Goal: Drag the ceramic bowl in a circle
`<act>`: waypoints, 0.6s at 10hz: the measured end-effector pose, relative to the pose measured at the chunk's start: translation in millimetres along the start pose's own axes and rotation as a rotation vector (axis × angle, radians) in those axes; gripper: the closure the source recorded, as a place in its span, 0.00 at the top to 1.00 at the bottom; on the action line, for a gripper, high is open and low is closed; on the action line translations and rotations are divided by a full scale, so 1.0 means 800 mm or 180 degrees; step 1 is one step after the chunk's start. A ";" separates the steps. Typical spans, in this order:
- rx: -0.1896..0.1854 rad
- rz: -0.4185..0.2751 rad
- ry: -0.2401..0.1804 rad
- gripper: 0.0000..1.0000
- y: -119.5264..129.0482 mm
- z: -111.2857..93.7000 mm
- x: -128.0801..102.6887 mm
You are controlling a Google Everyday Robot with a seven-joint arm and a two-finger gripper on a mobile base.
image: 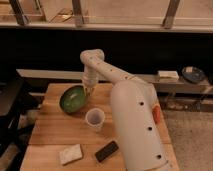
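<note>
One gripper (90, 90) sits at the upper-right rim of the ceramic bowl (72, 99), its fingers closed on that rim. The bowl lies at the back left of the table (55, 132), tipped, with its opening facing up and forward. Its oval outline runs from lower left to upper right. A white cup (95, 119) stands just beside it, nearer the front.
</note>
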 end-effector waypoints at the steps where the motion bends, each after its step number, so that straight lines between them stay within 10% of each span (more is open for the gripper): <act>1: 0.0023 -0.0013 -0.0008 0.00 0.010 -0.001 -0.011; 6: -0.0036 -0.0437 0.0084 0.00 0.096 0.022 -0.026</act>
